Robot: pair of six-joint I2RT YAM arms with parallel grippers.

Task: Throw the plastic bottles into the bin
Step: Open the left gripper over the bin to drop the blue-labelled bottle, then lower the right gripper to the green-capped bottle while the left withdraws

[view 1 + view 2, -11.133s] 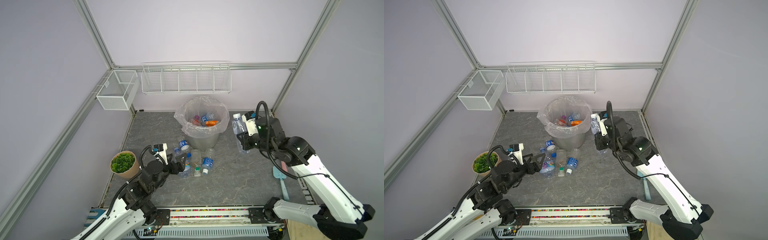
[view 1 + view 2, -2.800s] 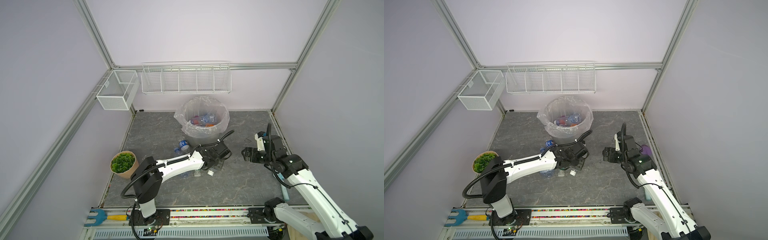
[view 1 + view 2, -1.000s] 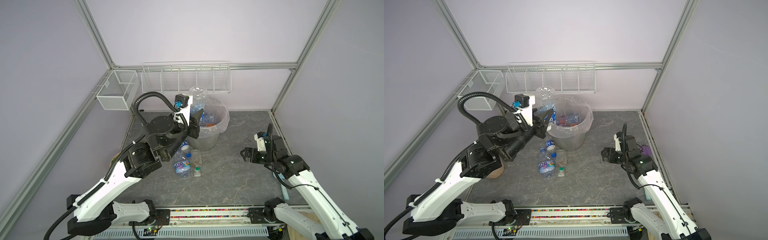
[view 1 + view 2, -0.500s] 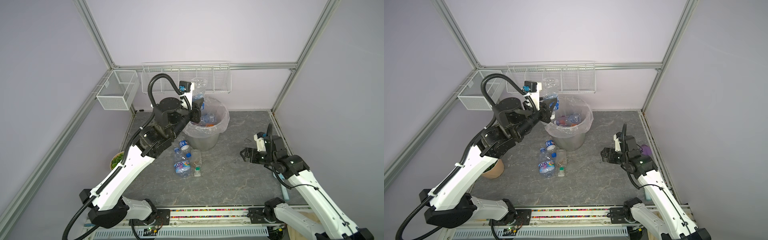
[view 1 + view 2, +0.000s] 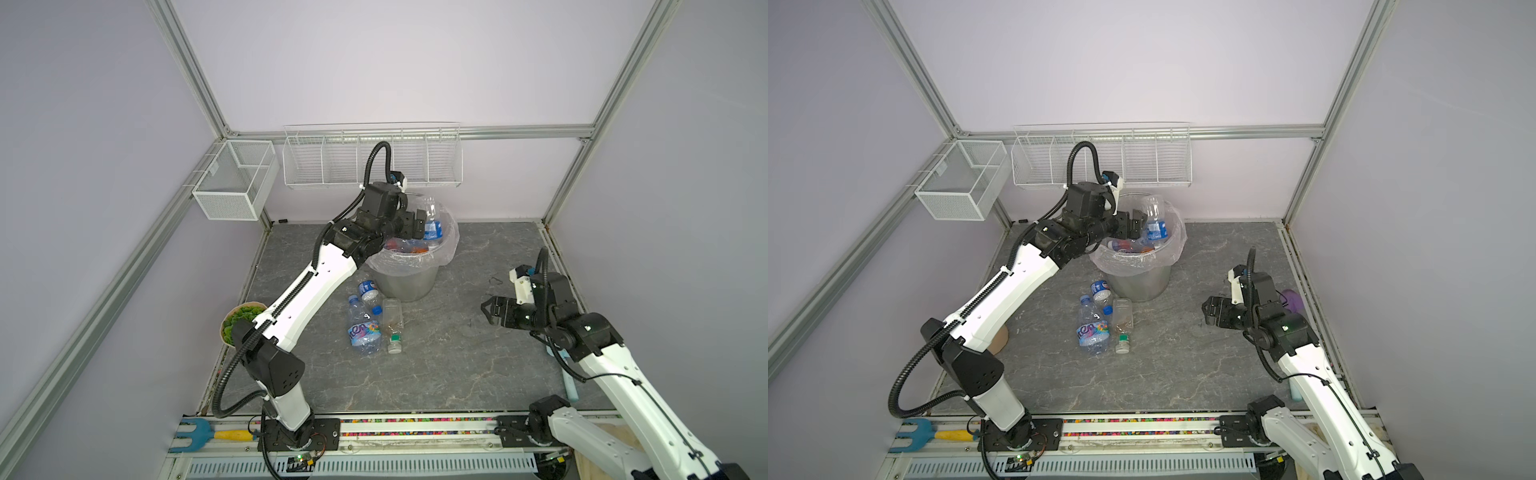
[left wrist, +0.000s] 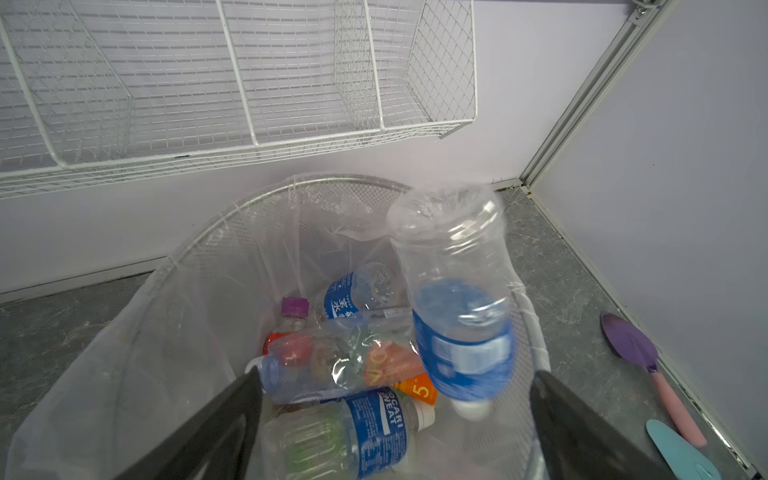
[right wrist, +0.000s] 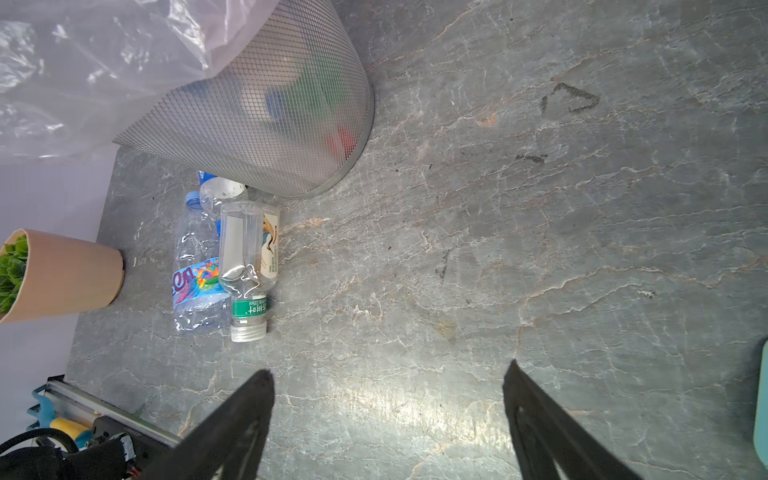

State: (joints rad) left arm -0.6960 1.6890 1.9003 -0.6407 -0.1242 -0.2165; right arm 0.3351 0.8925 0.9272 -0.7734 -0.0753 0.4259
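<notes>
**Bottle loose over the bin, left jaws spread wide**

Seen from above, the left gripper reaches over the bin with its jaws wide apart. Between them is a blue-label bottle, cap-down and blurred. As far as the wrist view shows, it touches neither jaw. It is above a heap of bottles already inside, toward the right of the opening in both top views. The right gripper hovers over the floor, jaws apart and empty, well apart from everything. Just beside the bin's base lie three bottles, touching one another.

What could go wrong, as a judgement:
- The bottle is tall and near the edge, so it could clip the rim or bounce off the heap and land outside.
- The left jaws could snag the loose bag on pulling out and tip the bin.
- The three bottles are crowded, so grabbing one may shove the others or knock a jaw against the bin.
</notes>
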